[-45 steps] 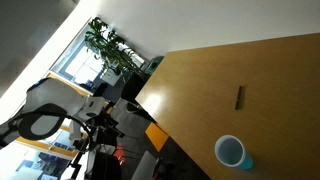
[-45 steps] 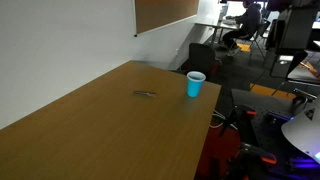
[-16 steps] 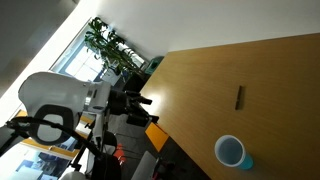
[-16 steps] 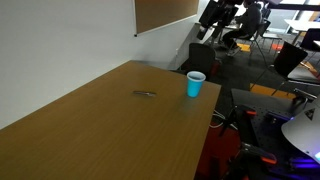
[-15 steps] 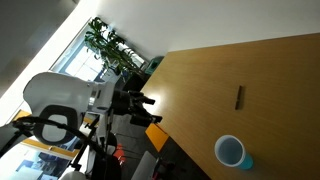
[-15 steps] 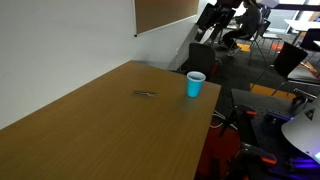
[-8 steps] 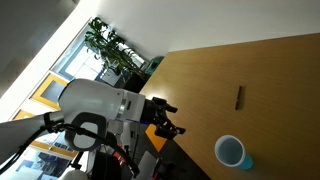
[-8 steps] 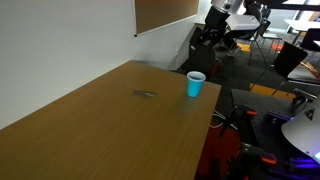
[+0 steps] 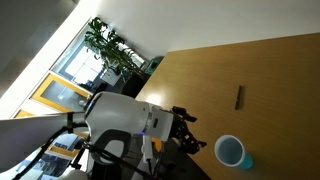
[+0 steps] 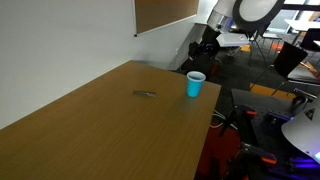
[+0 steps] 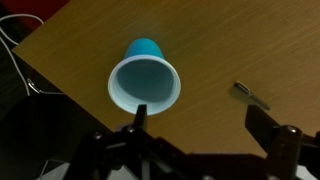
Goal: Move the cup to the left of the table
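The light blue cup (image 9: pixel 232 152) stands upright near the table's edge; it also shows in an exterior view (image 10: pixel 195 84). In the wrist view I look down into the cup (image 11: pixel 146 82). My gripper (image 11: pixel 205 125) is open and empty, its jaws wide apart. Its left fingertip (image 11: pixel 140 113) sits just short of the cup's rim. In both exterior views the gripper (image 9: pixel 185 133) (image 10: pixel 205 48) hangs off the table's edge, a short way from the cup. The wooden table (image 9: pixel 260 65) (image 10: pixel 90 130) (image 11: pixel 215 40) is otherwise bare apart from a thin dark stick (image 9: pixel 239 97) (image 10: pixel 146 94) (image 11: pixel 252 95).
The table's edge (image 11: pixel 70 95) runs diagonally just beside the cup, with cables (image 11: pixel 12 55) on the floor below. Potted plants (image 9: pixel 110 45) stand by the window. Office chairs (image 10: pixel 205 62) and desks lie beyond the table. A board (image 10: pixel 165 12) hangs on the wall.
The arm has swung in along the table's edge toward the cup. The cup and the stick have not moved.
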Controlling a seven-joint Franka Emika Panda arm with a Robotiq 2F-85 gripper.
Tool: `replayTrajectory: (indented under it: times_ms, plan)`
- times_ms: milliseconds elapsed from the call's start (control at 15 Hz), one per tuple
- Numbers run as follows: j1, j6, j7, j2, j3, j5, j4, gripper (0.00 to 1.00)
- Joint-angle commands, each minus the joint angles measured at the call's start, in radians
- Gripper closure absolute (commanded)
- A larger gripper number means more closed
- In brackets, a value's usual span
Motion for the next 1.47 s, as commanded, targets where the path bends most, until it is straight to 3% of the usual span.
replayTrajectory:
  times_ms: [0, 133, 467, 1133, 1200, 1267, 1400]
  plan:
    - [0.054, 0.163, -0.06, 0.131, -0.057, 0.041, 0.028, 0.0]
    - [0.097, 0.189, -0.094, 0.177, -0.075, 0.098, 0.042, 0.0]
    - [0.079, 0.2, -0.201, 0.262, 0.001, 0.251, 0.091, 0.0]
    - [0.045, 0.175, -0.194, 0.417, -0.007, 0.229, 0.197, 0.0]
    - [0.044, 0.179, -0.189, 0.434, -0.008, 0.23, 0.208, 0.04]
    - [0.038, 0.178, -0.192, 0.446, 0.0, 0.233, 0.219, 0.26]
    - [0.044, 0.177, -0.186, 0.462, -0.01, 0.225, 0.232, 0.32]
